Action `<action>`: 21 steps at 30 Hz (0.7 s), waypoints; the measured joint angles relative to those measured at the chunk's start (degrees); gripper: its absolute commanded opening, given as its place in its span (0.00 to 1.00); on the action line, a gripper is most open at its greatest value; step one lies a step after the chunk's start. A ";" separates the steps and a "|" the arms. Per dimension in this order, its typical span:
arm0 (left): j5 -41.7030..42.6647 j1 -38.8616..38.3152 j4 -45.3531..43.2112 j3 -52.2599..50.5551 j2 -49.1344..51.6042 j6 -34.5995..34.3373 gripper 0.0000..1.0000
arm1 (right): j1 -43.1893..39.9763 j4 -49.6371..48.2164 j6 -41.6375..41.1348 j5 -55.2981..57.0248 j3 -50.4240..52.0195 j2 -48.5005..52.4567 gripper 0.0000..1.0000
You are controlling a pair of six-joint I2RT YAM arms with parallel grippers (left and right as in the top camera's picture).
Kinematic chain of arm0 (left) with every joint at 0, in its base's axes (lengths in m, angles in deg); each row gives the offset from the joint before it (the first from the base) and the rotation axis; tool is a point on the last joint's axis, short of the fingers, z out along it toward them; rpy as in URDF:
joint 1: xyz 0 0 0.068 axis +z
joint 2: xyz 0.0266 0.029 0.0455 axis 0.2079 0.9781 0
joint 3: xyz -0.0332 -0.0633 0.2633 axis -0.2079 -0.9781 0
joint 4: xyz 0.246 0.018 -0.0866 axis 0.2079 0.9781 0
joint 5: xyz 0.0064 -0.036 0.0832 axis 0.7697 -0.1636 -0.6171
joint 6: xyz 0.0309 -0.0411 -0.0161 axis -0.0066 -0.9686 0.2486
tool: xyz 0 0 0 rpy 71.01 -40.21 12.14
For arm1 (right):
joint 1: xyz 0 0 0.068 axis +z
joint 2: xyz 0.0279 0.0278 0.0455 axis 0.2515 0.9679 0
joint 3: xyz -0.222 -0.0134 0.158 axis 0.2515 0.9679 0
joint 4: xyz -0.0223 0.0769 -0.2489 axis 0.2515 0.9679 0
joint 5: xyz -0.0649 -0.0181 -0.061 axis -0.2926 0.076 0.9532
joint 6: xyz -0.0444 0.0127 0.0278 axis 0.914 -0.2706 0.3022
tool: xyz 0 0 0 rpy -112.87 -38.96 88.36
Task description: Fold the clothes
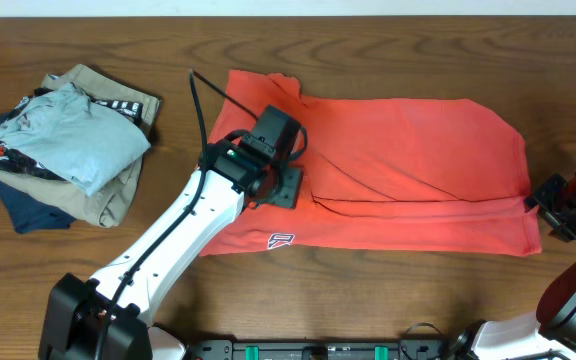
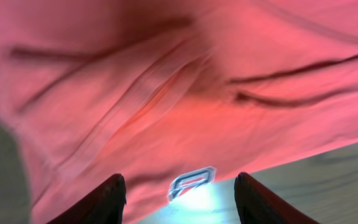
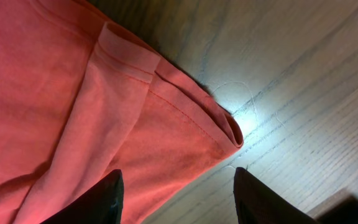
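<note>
Wooden table [image 1: 368,45], coral T-shirt [image 1: 418,150] partly folded, left gripper [image 2: 179,177] and right gripper [image 3: 178,173] both open, empty; probably calls for gripping an edge next.

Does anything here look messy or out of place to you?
On the left, the light blue shirt sits askew on a tan garment and a navy garment, whose edges poke out unevenly. The coral-red cotton T-shirt lies rumpled, with a slanting crease across it.
</note>
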 measured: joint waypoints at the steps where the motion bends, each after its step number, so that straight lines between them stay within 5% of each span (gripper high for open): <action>1: -0.94 0.02 1.25 -0.11 0.00 -0.31 0.58 | 0.00 -0.20 0.22 0.00 0.00 0.00 0.55; 8: -4.76 1.46 3.26 -1.90 0.15 -4.57 0.60 | 0.00 -3.63 1.05 0.00 0.09 0.00 0.54; 21: -5.88 2.93 -8.52 -16.70 0.22 -11.41 0.62 | 0.00 -18.43 1.70 -2.67 9.55 0.00 0.45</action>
